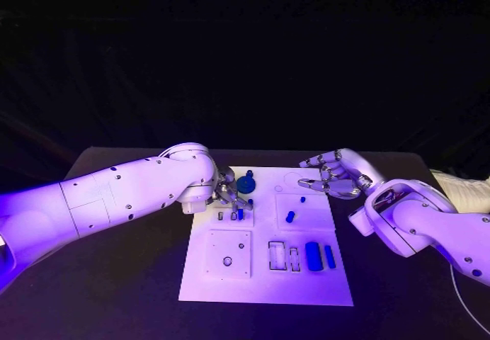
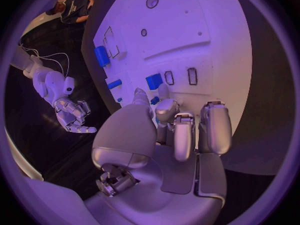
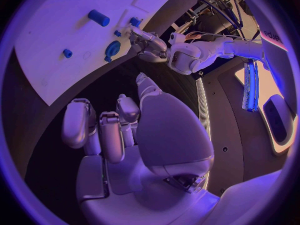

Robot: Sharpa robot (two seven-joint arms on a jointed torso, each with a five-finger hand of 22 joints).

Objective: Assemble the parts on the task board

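Observation:
The white task board [image 1: 268, 283] lies mid-table. My left hand [image 1: 231, 197] hovers low over its far left part, beside a round blue part [image 1: 246, 185]. In the left wrist view a small blue piece [image 2: 154, 100] shows between the thumb and a fingertip [image 2: 164, 91]; I cannot tell whether it is pinched or stands in the board. A blue block [image 2: 154, 81] stands next to two empty slots. My right hand [image 1: 333, 178] floats over the board's far right corner, fingers apart, holding nothing. Other blue parts: a peg [image 1: 289, 217] and two bars [image 1: 314, 256].
The board [image 3: 56, 20] also carries a square plate with holes [image 1: 226, 253] at its near left. Black table [image 1: 122, 283] surrounds the board on all sides. My left forearm [image 1: 112, 195] crosses the table's left side, and the right forearm [image 1: 429, 227] crosses its right side.

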